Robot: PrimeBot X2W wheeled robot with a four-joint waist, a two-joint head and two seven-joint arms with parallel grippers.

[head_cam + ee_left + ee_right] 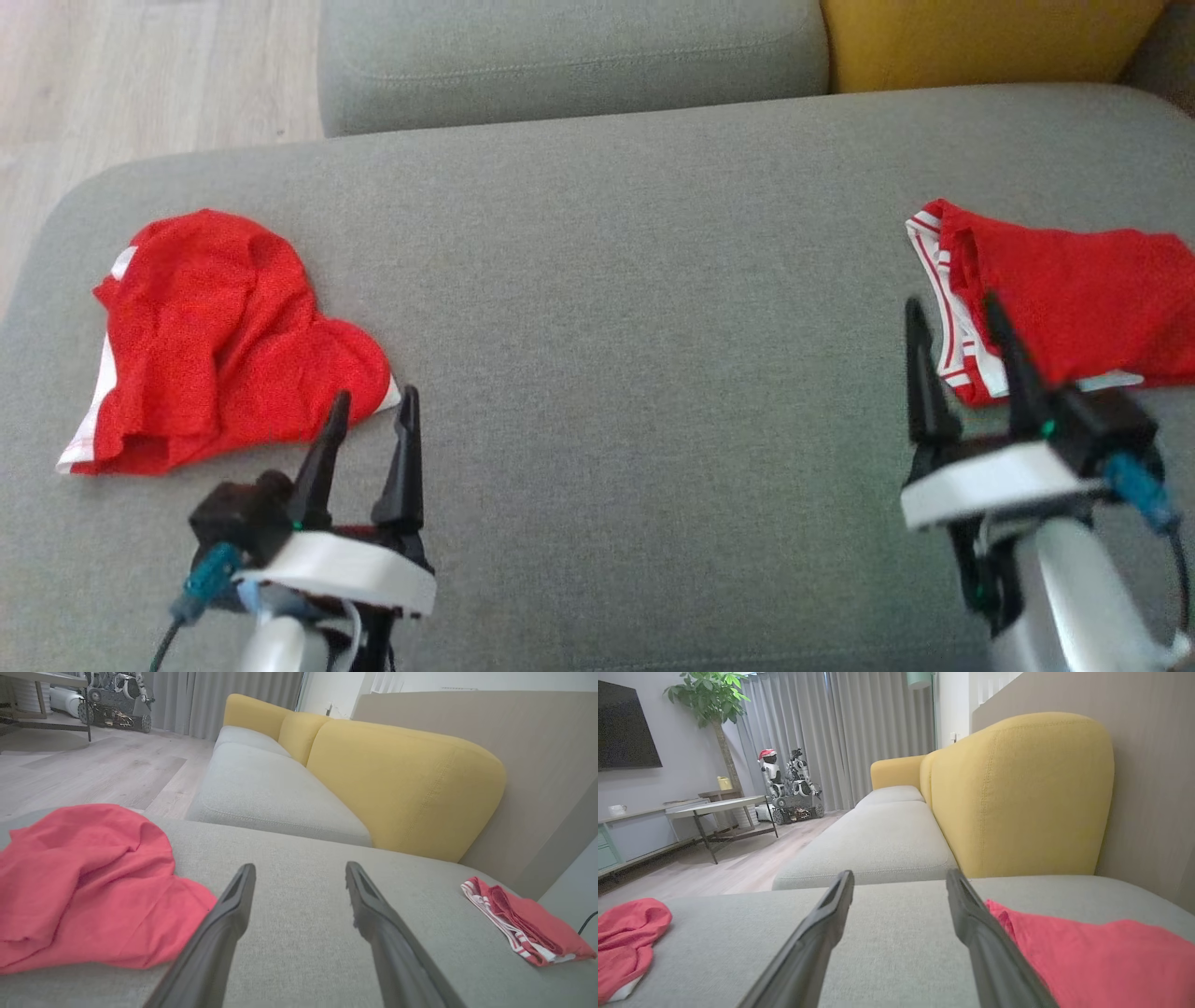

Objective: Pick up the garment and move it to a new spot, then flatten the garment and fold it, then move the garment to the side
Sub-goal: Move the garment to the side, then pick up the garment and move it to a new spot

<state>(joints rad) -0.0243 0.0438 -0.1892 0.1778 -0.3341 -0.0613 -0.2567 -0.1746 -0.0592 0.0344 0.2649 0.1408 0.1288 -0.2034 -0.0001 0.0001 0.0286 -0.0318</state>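
Red mesh-like cloth with white trim, the crumpled garment [224, 336] lies in a loose heap at the left end of the grey fabric sofa seat [653, 392], bunched and unflattened. That suggests it is the piece waiting to be picked up. Just beside its near right corner hangs the left gripper [374, 395], its two dark fingers spread apart with nothing between them. The tips point at the hem, a stance that looks chosen for a pinch at the nearest edge.

The middle of the seat is bare grey weave, probably the spot kept free for spreading and folding.

Further right, the right gripper [951, 301] also stands with its fingers parted and holds nothing. In its own wrist view only grey cushion shows between the fingers, and red cloth lies along the outer side of one finger. Whether that finger touches the cloth cannot be told from these angles.

Beside it sits a second red garment with a red-and-white striped band [1083, 299], folded flat and compact near the seat's right end. It appears to be already finished and set aside. Behind it rises the mustard-yellow back cushion [980, 37].
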